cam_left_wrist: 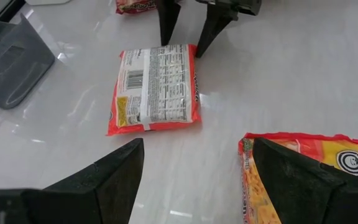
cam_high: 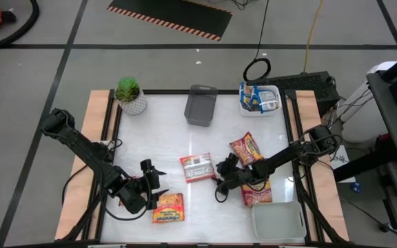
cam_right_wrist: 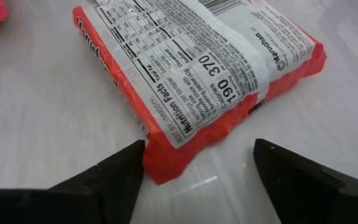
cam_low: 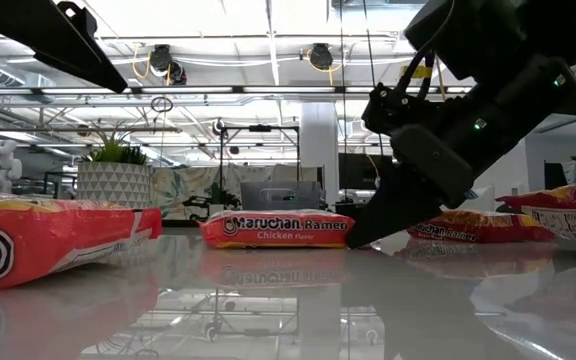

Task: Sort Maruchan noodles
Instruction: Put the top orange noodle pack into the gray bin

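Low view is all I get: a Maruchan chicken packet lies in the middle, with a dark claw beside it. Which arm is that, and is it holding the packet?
Observer: It is the right end effector. Its fingers stand open beside the middle packet and do not grip it.
Operator: Which side of the packet faces up?
Observer: The back. The right wrist view shows its nutrition label on top.
Operator: And the other arm?
Observer: The left end effector is open, beside another packet.
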